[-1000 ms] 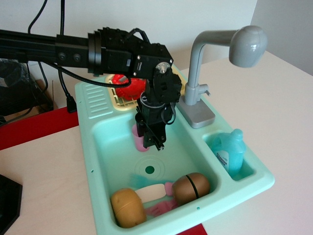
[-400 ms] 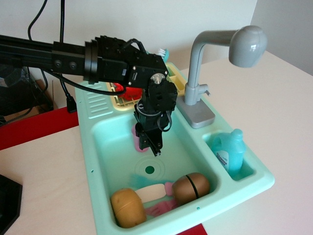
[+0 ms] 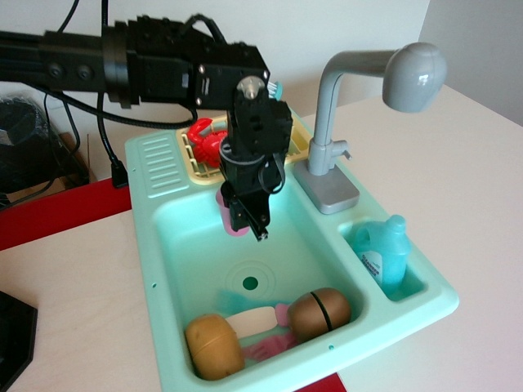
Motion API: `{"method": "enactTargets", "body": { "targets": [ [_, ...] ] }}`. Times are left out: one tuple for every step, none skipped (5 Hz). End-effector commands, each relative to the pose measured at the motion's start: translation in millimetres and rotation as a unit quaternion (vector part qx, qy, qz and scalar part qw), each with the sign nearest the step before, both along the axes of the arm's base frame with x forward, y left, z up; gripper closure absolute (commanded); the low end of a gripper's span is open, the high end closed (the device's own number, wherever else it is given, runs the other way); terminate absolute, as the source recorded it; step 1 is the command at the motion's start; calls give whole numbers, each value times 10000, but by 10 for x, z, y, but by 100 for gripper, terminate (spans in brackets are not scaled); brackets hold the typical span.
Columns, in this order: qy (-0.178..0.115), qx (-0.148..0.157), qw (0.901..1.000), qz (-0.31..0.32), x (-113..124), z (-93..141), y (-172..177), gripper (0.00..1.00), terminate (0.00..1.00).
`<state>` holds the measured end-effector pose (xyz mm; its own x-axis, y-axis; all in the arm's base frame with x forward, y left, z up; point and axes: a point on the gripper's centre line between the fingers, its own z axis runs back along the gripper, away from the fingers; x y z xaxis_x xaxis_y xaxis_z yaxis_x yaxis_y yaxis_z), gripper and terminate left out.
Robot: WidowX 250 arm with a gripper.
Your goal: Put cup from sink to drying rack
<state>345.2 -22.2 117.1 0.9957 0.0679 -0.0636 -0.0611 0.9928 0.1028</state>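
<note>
My black gripper (image 3: 245,219) hangs over the back of the mint-green sink (image 3: 176,245) and is shut on the pale-pink cup (image 3: 226,214), which shows at the fingers' left side, lifted clear of the basin floor. The dark round drain (image 3: 250,283) lies below and in front of it. The pale-yellow drying rack (image 3: 198,167) sits just behind the basin on the sink's back edge, partly hidden by my wrist, with a red ridged toy (image 3: 204,139) in it.
The grey faucet (image 3: 343,122) stands to the right of the gripper. A blue bottle (image 3: 384,251) sits in the small right compartment. Two brown potato-like toys (image 3: 214,346) (image 3: 319,312), a white piece and a flat pink utensil (image 3: 265,349) lie at the basin's front.
My gripper has risen and moved a little back and left, lifting the pink cup off the basin floor. The other toys have not moved.
</note>
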Motion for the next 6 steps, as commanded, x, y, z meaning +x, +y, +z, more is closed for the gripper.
{"method": "enactTargets", "body": {
  "targets": [
    [-800,-11,9968,-21,111,638,114,100,0],
    [-898,17,9959,119,123,769,283,100,0],
    [-890,118,9946,515,163,778,696,100,0],
    [-805,206,9929,851,192,684,1077,100,0],
    [-703,286,9920,1006,196,567,1301,100,0],
    [-619,292,9917,1092,210,472,1432,100,0]
  ]
}}
